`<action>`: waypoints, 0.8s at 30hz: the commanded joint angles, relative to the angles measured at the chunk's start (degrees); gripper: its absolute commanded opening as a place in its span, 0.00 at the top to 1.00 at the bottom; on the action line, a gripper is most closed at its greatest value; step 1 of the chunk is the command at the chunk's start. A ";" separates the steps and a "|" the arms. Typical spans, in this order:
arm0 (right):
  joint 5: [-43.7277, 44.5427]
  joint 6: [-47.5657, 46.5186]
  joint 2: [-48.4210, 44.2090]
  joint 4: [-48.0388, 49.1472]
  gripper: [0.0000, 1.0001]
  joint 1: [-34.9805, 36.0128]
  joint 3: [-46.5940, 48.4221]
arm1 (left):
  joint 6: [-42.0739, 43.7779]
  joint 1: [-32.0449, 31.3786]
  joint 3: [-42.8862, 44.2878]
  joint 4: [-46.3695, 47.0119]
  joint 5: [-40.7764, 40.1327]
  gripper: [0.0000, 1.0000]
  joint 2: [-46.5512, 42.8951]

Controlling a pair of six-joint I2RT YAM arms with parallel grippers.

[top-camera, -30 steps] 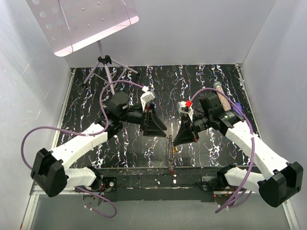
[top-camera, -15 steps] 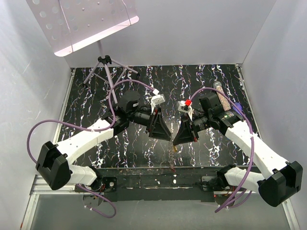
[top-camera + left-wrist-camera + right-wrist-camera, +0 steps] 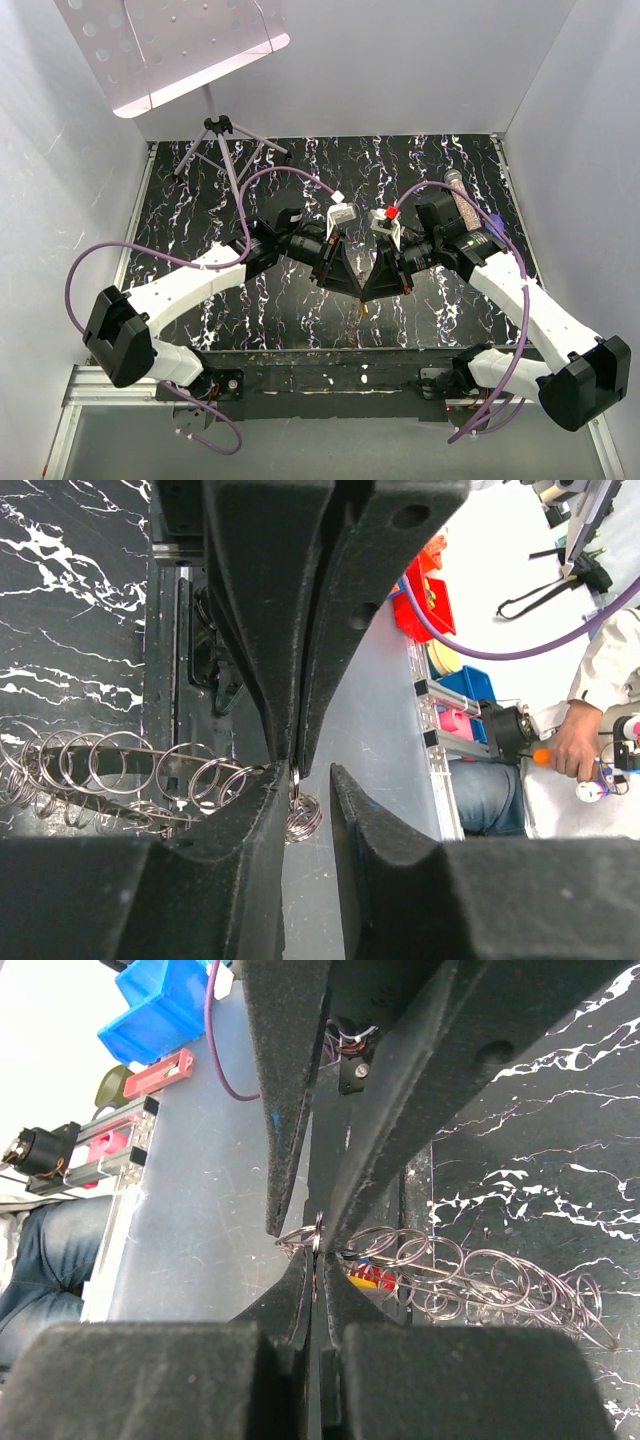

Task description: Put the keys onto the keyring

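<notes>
My right gripper (image 3: 374,287) is shut on a thin metal keyring (image 3: 316,1232), held edge-on just above its fingertips in the right wrist view (image 3: 318,1260). A chain of silver rings (image 3: 480,1270) trails from it. Keys with red and yellow heads (image 3: 372,1278) hang just behind the fingers; an orange speck (image 3: 363,308) shows from above. My left gripper (image 3: 352,285) meets the right one tip to tip. Its jaws are open in the left wrist view (image 3: 305,772), standing either side of the held ring (image 3: 296,776). More rings (image 3: 110,775) hang left.
A tripod stand (image 3: 222,135) with a perforated sheet stands at the back left. A clear tube of pinkish beads (image 3: 463,205) and a purple marker pen (image 3: 490,222) lie behind the right arm. The table's front rail (image 3: 330,362) runs just below the grippers.
My left arm has swung right and forward until its open fingers meet the right gripper's tips. The right gripper has stayed nearly still, shut on the ring.
</notes>
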 commanded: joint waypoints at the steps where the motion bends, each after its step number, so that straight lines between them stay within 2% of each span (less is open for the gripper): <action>1: -1.69 1.20 0.15 2.27 0.99 -0.35 1.04 | 2.28 -0.54 3.01 -2.70 1.96 0.81 0.47; 21: -1.86 2.51 0.50 3.24 0.99 -0.71 1.04 | 8.43 -0.80 6.18 -11.67 2.23 0.84 2.23; 24: -1.95 2.86 0.50 3.59 0.99 -0.71 1.04 | 8.43 -0.98 6.70 -11.67 2.23 0.88 2.58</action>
